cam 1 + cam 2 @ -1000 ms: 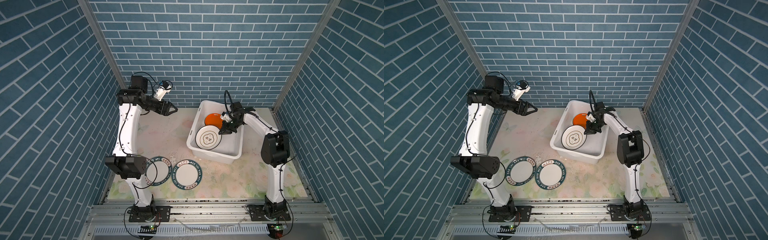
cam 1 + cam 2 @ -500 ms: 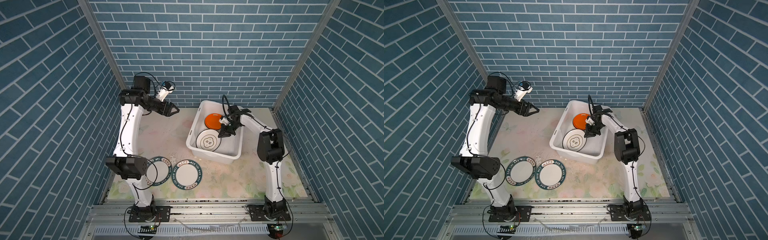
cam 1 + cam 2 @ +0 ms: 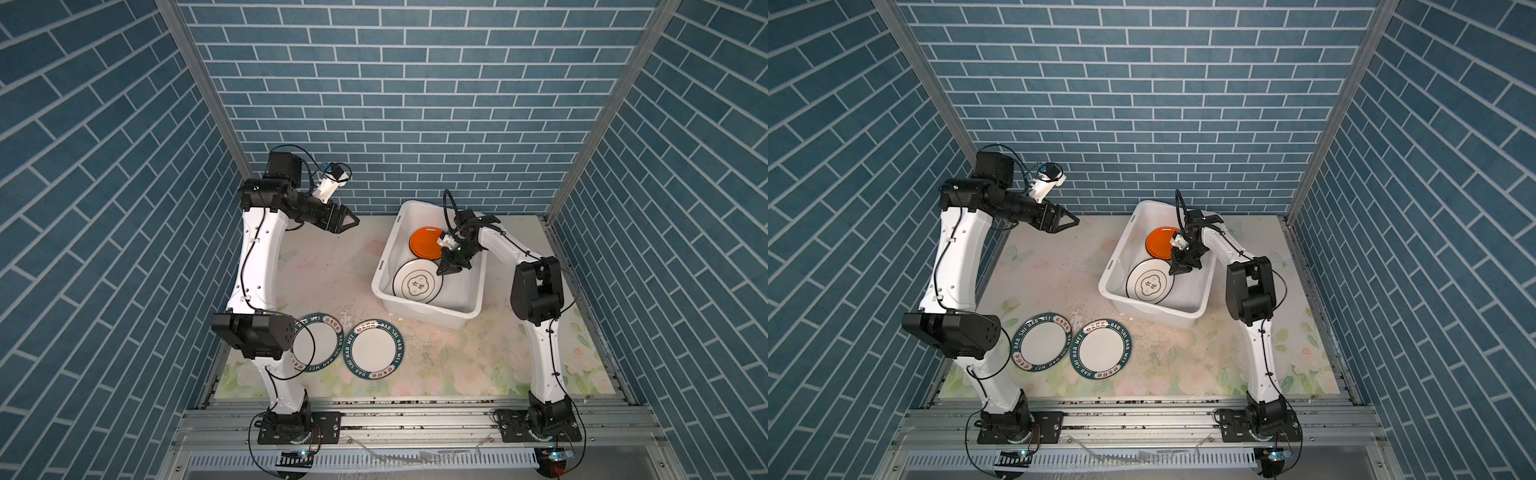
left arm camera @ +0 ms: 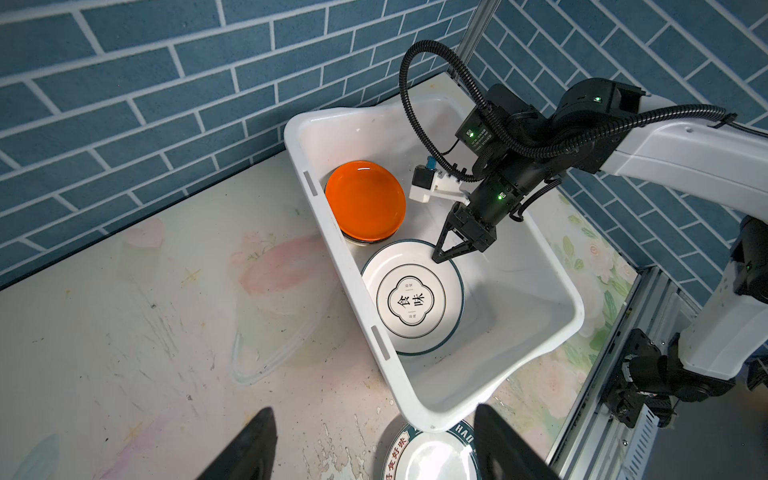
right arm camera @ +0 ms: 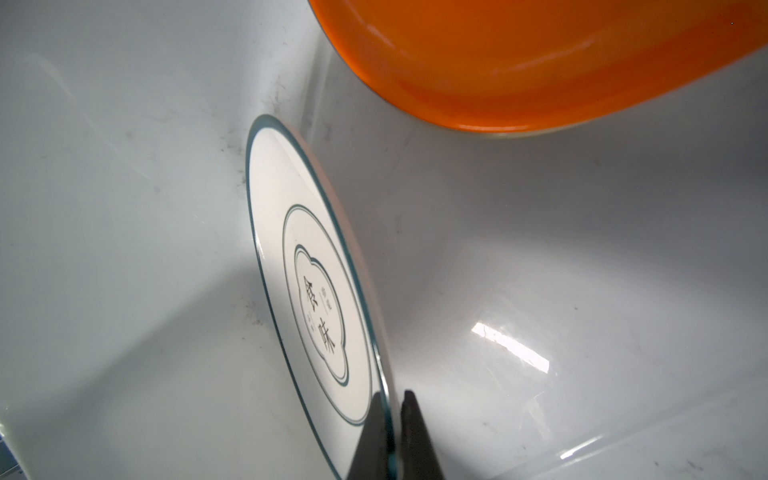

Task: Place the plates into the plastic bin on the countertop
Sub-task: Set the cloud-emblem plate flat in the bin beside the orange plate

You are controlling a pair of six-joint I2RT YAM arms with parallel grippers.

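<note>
The white plastic bin [image 3: 428, 309] [image 3: 1156, 313] stands at the back right of the flowered countertop [image 3: 457, 365]. My right gripper [image 3: 442, 272] [image 5: 392, 395] reaches into it, shut on the rim of a white black-rimmed plate [image 3: 417, 284] [image 5: 316, 299] [image 4: 411, 299] that hangs tilted by the bin's left wall. An orange plate [image 3: 424, 243] [image 4: 365, 201] lies at the bin's far end on other plates. Two white plates with lettered dark-green rims [image 3: 316, 347] [image 3: 374, 351] lie side by side on the countertop at front left. My left gripper [image 3: 351, 220] [image 4: 374, 409] hovers open and empty at the back left.
Blue brick walls [image 3: 374, 104] close in the back and both sides. A metal rail [image 3: 395, 419] with both arm bases runs along the front. The left arm's elbow [image 3: 253, 332] overhangs the leftmost green-rimmed plate.
The right gripper has carried the white black-rimmed plate a little lower inside the bin, its elbow swinging left. The left gripper has drifted slightly right.
</note>
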